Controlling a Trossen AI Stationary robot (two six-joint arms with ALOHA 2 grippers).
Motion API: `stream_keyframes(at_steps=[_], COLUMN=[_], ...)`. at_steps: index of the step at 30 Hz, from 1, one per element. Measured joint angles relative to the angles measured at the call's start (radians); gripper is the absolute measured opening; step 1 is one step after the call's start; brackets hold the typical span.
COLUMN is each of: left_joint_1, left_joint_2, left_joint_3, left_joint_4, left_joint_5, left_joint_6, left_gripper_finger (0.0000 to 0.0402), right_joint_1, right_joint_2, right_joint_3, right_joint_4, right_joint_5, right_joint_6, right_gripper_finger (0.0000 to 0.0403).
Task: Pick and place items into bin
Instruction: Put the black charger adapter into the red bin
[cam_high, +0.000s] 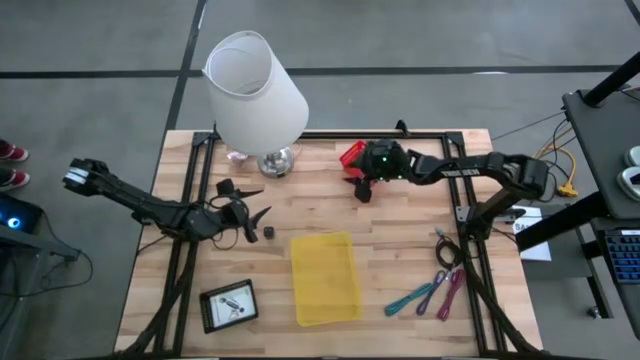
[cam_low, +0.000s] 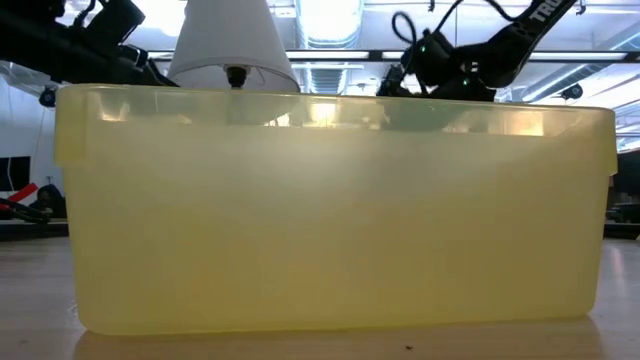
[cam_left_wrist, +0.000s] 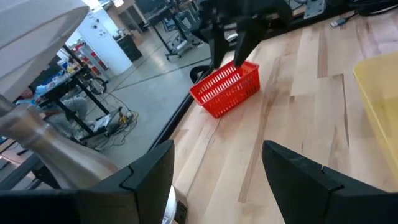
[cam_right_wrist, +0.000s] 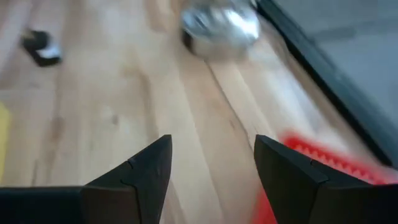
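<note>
I read the desk (cam_high: 400, 215) from overhead as a clock face with the lamp (cam_high: 255, 85) at 12, and the yellow bin (cam_high: 324, 278) sits just below centre, towards 6. The right jaws are at about 1 o'clock from the bin, just beside the red basket (cam_high: 350, 154). They stand wide apart with only bare wood showing between them, so I count them as empty. The left jaws are out at 10 o'clock from the bin, also spread wide and holding nothing. The small dark cube (cam_high: 268, 232) lies just beside them, between them and the bin's corner, and I take it as the next pick. To do it well, I would centre the left jaws over the cube and come straight down. I would close only when both fingers bracket it (it is tiny and could skitter off at a nudge). Then I would lift it clear of the bin's wall before swinging towards 4 o'clock to let go. The framed white card (cam_high: 229, 305) waits at 8 o'clock from the bin. The teal strip (cam_high: 410, 298), the pink-purple strip (cam_high: 448, 293) and the black cable (cam_high: 445, 250) lie at 3 to 4 o'clock, which looks better suited to the right arm. I would keep that arm high and away from the lamp base (cam_right_wrist: 221, 28).
</note>
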Motion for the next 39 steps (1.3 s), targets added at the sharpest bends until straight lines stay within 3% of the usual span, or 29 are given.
stream_keyframes(at_steps=[5, 9, 12, 23, 28, 39], left_joint_1=[0.0, 0.0, 0.0, 0.0, 0.001, 0.002], left_joint_2=[0.008, 0.013, 0.016, 0.098, 0.157, 0.235], left_joint_3=[0.002, 0.001, -0.001, 0.005, 0.01, 0.01], left_joint_4=[0.004, 0.058, 0.062, 0.036, 0.018, -0.118], left_joint_5=[0.0, 0.009, 0.077, 0.32, 0.333, 0.383], left_joint_6=[0.0, 0.001, -0.002, -0.01, -0.018, -0.289], left_gripper_finger=[0.0226, 0.0226, 0.0226, 0.0226, 0.0226, 0.0226], right_joint_1=[0.07, 0.085, 0.084, 0.084, 0.084, 0.084], right_joint_2=[0.002, 0.003, 0.003, 0.003, 0.005, 0.006], right_joint_3=[-0.007, -0.033, -0.042, -0.044, -0.05, -0.053], right_joint_4=[0.151, 0.245, 0.3, 0.31, 0.308, 0.307], right_joint_5=[-0.066, -0.306, -0.406, -0.416, -0.416, -0.419], right_joint_6=[-0.155, -0.246, -0.254, -0.38, -0.382, -0.411], right_gripper_finger=[0.0214, 0.0214, 0.0214, 0.0214, 0.0214, 0.0215])
